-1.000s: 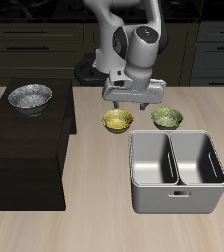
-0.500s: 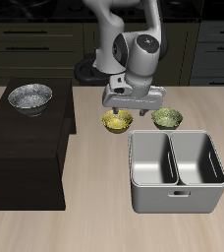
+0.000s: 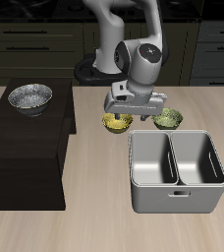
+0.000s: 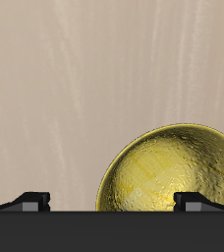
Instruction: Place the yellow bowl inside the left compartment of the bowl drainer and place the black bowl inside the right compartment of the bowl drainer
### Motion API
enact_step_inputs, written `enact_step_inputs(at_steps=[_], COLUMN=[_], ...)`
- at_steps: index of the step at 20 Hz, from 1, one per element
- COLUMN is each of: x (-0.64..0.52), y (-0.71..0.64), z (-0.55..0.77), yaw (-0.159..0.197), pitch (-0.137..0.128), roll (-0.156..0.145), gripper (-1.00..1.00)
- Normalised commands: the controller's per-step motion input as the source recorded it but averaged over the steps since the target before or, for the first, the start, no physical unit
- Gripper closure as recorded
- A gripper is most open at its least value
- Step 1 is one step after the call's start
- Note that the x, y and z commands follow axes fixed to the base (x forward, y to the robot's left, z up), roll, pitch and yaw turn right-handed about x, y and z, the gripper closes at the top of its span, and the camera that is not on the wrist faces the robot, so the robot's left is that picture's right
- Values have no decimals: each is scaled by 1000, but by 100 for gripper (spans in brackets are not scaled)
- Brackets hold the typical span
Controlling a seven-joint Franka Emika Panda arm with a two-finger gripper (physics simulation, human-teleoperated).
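The pincer (image 3: pixel 122 113) hangs low over the yellow bowl (image 3: pixel 118 121), with its two fingertips (image 4: pixel 31 201) spread wide apart and nothing between them. In the wrist view the bowl (image 4: pixel 173 169) lies off to one side of the line between the tips, so one finger seems to be over the inside of the bowl while the other stands outside it. I judge this is on purpose: a round bowl is easiest to take by pinching its wall, one finger inside and one outside.

The yellow bowl sits upright on the counter (image 3: pixel 94 221), mouth facing up, just behind the bowl drainer (image 3: pixel 178 196) and beside a small olive-green bowl (image 3: pixel 167 119). Being round, it has no long axis, so any side of the rim serves for the grasp.

The drainer stands near the counter's front edge, its long side running across, with both wells open upward and holding nothing. The black bowl (image 3: pixel 30 97) rests upright on a dark cabinet (image 3: pixel 26 157), well apart from the drainer; it waits for the second half of the task. No bowl is placed yet.
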Motion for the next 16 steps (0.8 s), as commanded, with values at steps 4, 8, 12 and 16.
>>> enact_step_inputs(at_steps=[4,8,12,16], x=[4,-7,-29,-34], y=[68,6,35,-11], z=[-107,-77,-12,63], yaw=[19,-29,-12,-23], pitch=[22,17,3,-6], roll=[14,44,31,6], gripper=[-100,-100,100,100])
